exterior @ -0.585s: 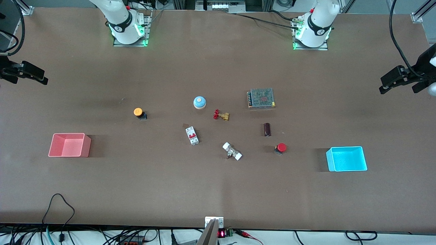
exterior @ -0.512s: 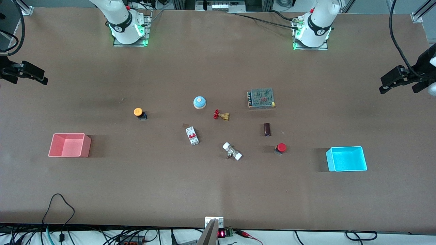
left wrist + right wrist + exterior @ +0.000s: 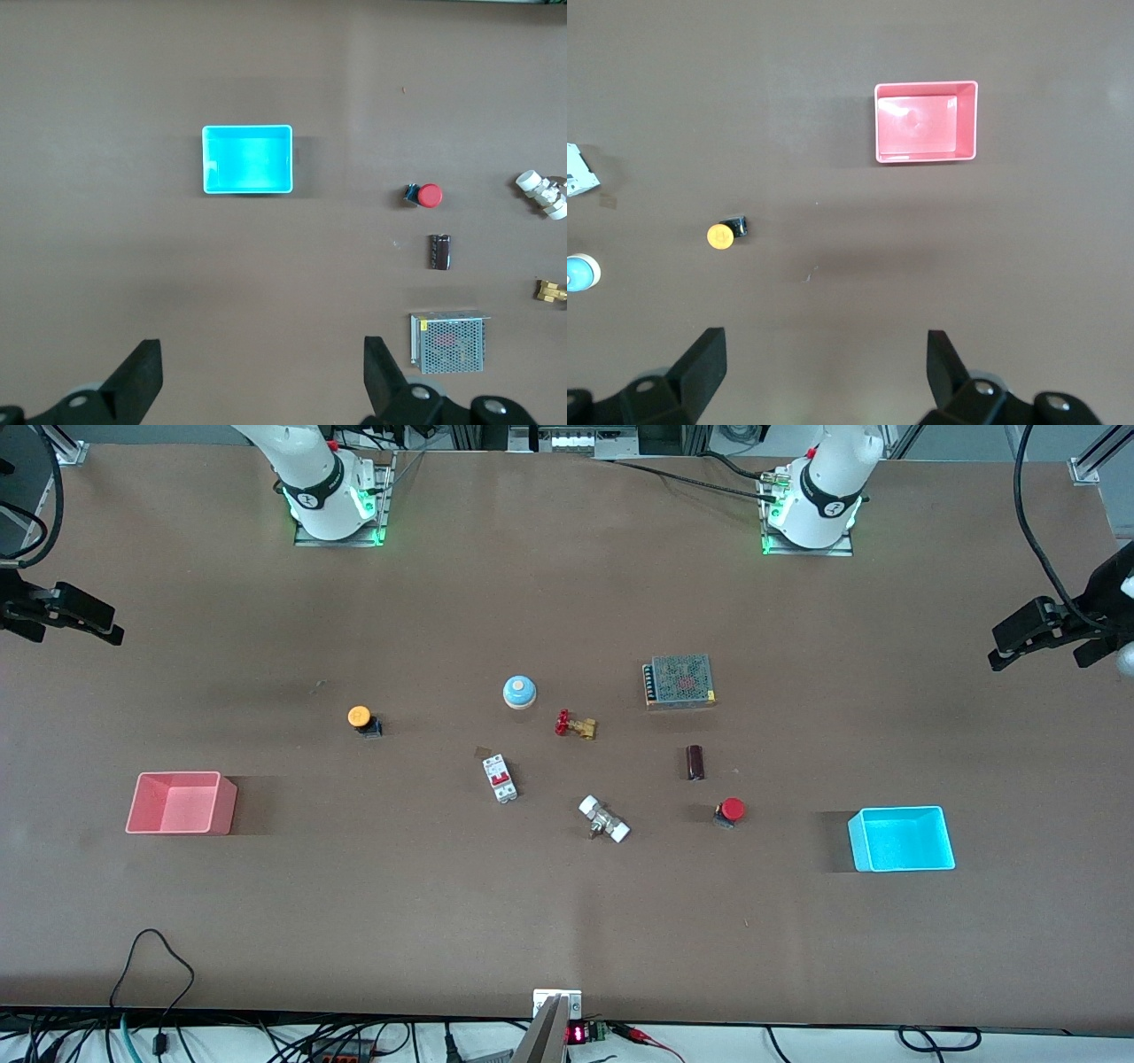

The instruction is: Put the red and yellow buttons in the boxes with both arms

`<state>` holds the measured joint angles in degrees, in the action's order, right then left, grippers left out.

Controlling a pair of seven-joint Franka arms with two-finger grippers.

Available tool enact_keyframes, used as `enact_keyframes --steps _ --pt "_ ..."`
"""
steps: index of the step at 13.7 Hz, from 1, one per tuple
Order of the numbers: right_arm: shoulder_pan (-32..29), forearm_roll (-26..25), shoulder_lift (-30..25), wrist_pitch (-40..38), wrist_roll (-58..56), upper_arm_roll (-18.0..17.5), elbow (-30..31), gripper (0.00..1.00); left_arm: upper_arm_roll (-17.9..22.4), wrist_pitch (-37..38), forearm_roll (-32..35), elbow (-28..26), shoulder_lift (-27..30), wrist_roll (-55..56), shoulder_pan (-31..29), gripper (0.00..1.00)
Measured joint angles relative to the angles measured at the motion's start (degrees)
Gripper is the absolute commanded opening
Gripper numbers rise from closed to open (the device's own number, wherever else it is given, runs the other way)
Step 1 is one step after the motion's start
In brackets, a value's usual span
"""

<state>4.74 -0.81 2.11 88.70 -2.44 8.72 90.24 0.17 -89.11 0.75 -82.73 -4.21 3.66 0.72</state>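
Observation:
The orange-yellow button [image 3: 360, 716] lies on the table toward the right arm's end; it also shows in the right wrist view [image 3: 721, 236]. The red button [image 3: 731, 810] lies toward the left arm's end, beside the cyan box [image 3: 902, 839]; both show in the left wrist view, the button [image 3: 429, 196] and the box [image 3: 247, 158]. The pink-red box [image 3: 180, 802] stands at the right arm's end and shows in the right wrist view [image 3: 926, 122]. My left gripper [image 3: 263, 370] is open, high over bare table. My right gripper [image 3: 826, 365] is open, high over bare table. Both boxes are empty.
Between the buttons lie a blue-domed bell [image 3: 520, 691], a brass valve with red handwheel [image 3: 574, 725], a white circuit breaker [image 3: 500, 778], a white-capped fitting [image 3: 604, 820], a dark cylinder [image 3: 695, 762] and a metal mesh power supply [image 3: 679, 681].

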Motion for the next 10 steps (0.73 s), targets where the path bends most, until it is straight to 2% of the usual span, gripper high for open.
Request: enact_keyframes --steps 5,8,10 --pt "1.44 0.05 6.55 6.46 0.0 -0.43 3.14 1.0 -1.26 0.68 -2.16 -0.36 -4.88 0.0 0.51 1.0" --pt "4.59 0.16 8.31 16.2 1.35 -0.59 11.51 1.0 -3.82 0.63 -2.57 -0.63 -9.27 1.43 0.85 1.0" --pt "7.28 0.16 8.87 19.92 2.87 -0.76 16.0 1.0 -5.59 -0.07 -2.66 -0.67 -12.67 3.49 1.37 1.0"
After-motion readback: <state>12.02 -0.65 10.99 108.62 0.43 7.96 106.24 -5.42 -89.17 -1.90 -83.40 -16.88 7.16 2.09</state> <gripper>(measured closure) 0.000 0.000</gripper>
